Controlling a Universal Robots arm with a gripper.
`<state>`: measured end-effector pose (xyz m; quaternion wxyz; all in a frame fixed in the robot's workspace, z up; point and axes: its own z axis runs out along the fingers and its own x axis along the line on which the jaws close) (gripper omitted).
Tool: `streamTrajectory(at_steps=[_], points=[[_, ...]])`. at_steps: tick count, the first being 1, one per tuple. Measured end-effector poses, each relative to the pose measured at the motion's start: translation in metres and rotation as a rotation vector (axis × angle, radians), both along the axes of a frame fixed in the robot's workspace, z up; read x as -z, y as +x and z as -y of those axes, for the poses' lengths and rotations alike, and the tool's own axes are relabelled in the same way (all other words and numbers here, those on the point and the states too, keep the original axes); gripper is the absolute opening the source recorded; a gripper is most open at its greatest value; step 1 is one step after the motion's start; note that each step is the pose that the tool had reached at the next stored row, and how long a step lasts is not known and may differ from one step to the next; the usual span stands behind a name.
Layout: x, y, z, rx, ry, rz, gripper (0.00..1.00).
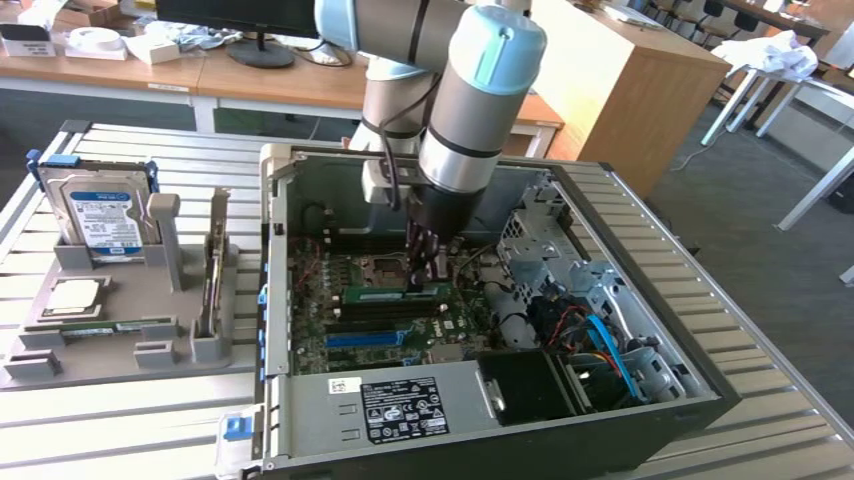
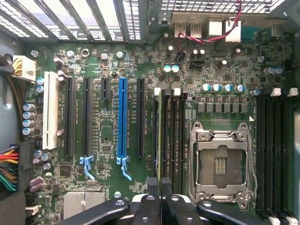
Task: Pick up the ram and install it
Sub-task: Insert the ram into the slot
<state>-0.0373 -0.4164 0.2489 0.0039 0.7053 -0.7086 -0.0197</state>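
The black tool (image 1: 430, 283) is clamped partway along the long, narrow green circuit-board ram (image 1: 391, 293). The ram stands on edge along the black memory slots (image 2: 174, 140) of the green motherboard (image 2: 101, 133), mid-frame in the exterior view inside the open black computer case (image 1: 694, 395); whether it is seated cannot be told.

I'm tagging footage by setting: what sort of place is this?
Likely a robotics lab or workshop: an open computer case on a slatted metal table, a robot arm reaching into it, office desks with a monitor behind.
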Motion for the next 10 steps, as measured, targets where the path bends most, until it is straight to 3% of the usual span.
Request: streamTrajectory(at_steps=[10], points=[[0.0028,-0.0001,0.0015,0.0,-0.0003,0.0001,0.11]])
